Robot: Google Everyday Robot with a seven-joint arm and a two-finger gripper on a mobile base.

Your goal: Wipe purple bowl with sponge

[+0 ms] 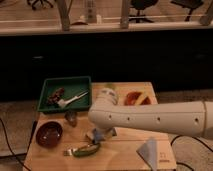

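The purple bowl sits at the front left of the wooden table, dark maroon and upright. My white arm reaches in from the right. My gripper hangs under the arm's end at the table's middle, about a bowl's width to the right of the purple bowl. A small blue-grey pad, the sponge, shows right at the gripper, partly hidden by the arm. I cannot tell whether it is held.
A green tray with utensils stands at the back left. An orange bowl and a white cup are at the back. A small cup, a green utensil and a grey triangular cloth lie nearby.
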